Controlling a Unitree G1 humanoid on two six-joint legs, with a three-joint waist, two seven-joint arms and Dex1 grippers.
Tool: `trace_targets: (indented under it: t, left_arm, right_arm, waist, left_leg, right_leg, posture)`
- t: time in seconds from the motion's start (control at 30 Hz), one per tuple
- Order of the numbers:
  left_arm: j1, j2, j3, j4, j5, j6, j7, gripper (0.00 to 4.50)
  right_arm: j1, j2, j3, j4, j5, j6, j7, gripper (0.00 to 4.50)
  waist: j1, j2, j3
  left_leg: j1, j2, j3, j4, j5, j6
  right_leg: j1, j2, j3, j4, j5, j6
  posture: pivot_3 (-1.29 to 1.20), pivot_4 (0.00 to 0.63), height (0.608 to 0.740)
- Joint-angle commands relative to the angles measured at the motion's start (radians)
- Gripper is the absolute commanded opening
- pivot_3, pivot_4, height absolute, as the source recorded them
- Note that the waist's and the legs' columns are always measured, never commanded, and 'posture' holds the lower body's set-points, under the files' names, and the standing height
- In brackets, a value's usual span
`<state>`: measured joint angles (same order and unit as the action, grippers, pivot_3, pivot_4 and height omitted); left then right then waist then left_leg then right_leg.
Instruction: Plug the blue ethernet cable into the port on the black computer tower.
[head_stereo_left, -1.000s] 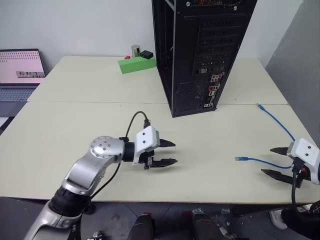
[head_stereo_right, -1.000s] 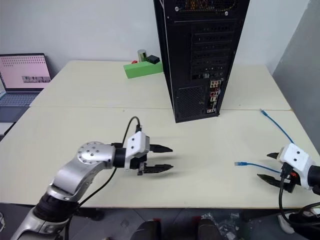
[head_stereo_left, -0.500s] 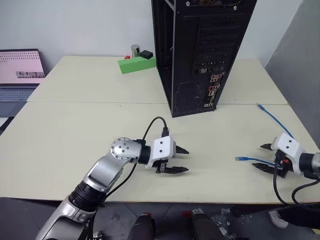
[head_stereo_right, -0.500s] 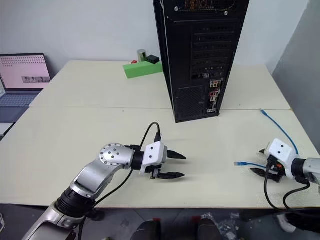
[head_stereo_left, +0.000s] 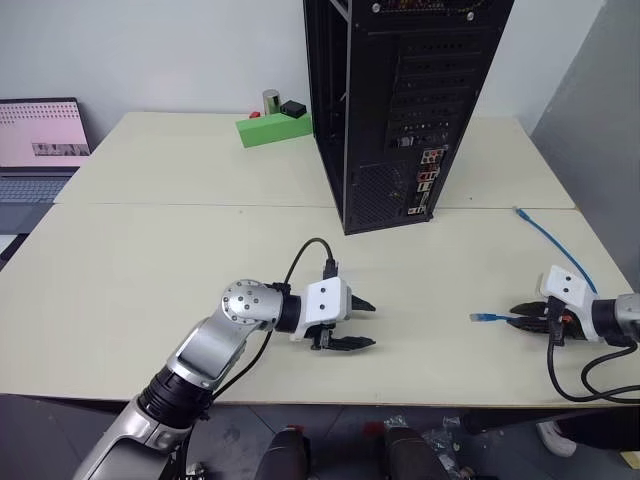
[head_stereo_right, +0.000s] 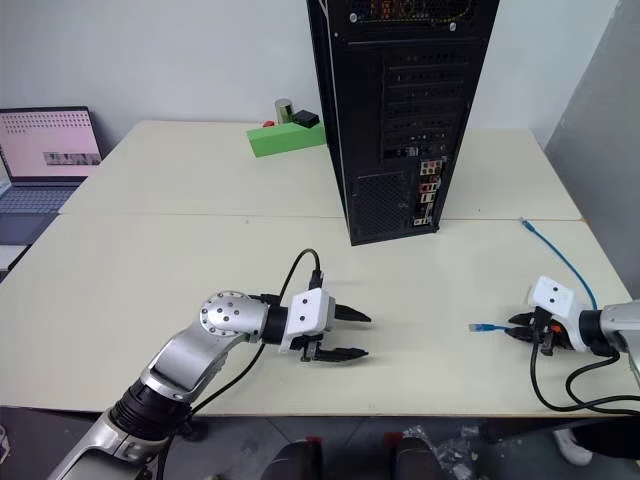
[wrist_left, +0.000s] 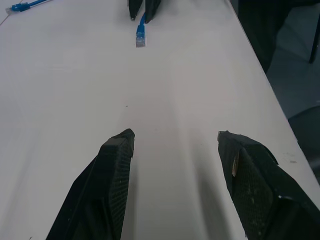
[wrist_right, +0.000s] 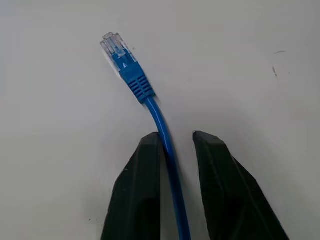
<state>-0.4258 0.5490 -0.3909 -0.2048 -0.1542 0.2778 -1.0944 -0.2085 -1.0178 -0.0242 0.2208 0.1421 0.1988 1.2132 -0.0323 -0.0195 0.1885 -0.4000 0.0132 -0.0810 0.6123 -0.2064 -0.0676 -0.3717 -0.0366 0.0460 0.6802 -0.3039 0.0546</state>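
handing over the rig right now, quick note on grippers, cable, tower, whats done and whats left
Right gripper: fingers either side of the blue ethernet cable just behind its plug, nearly closed; a firm grip is not confirmed.
Left gripper: open, empty, low over the table.
The cable's other end lies on the table behind the right gripper.
Black computer tower: upright, ports facing the robot.
Done: cable reached.
Left: lift plug, carry to port, insert.

green block (head_stereo_left: 272, 129), laptop (head_stereo_left: 38, 150), beige table (head_stereo_left: 150, 270)

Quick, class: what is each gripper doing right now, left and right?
Left gripper: open, holding nothing.
Right gripper: fingers drawn in around the blue ethernet cable just behind its plug, a small gap still showing on one side.
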Motion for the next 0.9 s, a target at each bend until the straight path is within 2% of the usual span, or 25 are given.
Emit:
trace_targets:
  t: [0.03,0.27,0.5,0.83,0.9]
  left_arm:
    - [-0.007,-0.006,-0.001,-0.029,0.009,-0.005,0.011,2.86]
    - [-0.062,-0.038,-0.006,0.058,0.054,-0.021,0.039,2.86]
    - [-0.140,-0.096,-0.021,0.139,0.077,-0.014,0.041,2.86]
    - [-0.171,-0.155,-0.040,0.174,0.098,0.019,0.051,2.86]
    - [-0.169,-0.154,-0.037,0.171,0.096,0.026,0.048,2.48]
  right_arm:
    - [0.012,0.000,-0.015,-0.073,0.026,0.006,0.009,0.02]
    - [0.030,0.049,0.007,-0.296,0.060,0.087,-0.019,0.02]
    - [-0.044,0.140,0.081,-0.524,0.109,0.285,-0.095,0.02]
    - [-0.111,0.192,0.173,-0.555,0.095,0.340,-0.132,0.02]
    - [-0.118,0.193,0.180,-0.550,0.093,0.340,-0.133,0.00]
  waist:
    - [0.000,0.000,0.000]
    - [0.000,0.000,0.000]
    - [0.001,0.000,0.000]
    - [0.000,0.000,0.000]
    - [0.000,0.000,0.000]
  left_leg:
    - [0.000,0.000,0.000,0.000,0.000,0.000]
    - [0.000,0.000,0.000,0.000,0.000,0.000]
    - [0.000,0.000,-0.001,0.000,0.000,0.000]
    - [-0.001,0.000,-0.002,0.001,0.000,0.000]
    - [-0.001,0.000,-0.001,0.001,0.000,0.000]
  right_leg:
    - [0.000,0.000,0.000,0.000,0.000,0.000]
    - [0.000,0.000,0.000,0.000,0.000,0.000]
    - [0.000,0.000,-0.001,0.000,0.000,0.000]
    - [-0.001,0.000,-0.001,0.000,0.000,0.000]
    - [-0.001,0.000,-0.001,0.000,0.000,0.000]
  posture:
    - [0.00,0.150,0.740]
    - [0.00,0.150,0.740]
    - [0.00,0.150,0.740]
    - [0.00,0.150,0.740]
    - [0.00,0.150,0.740]
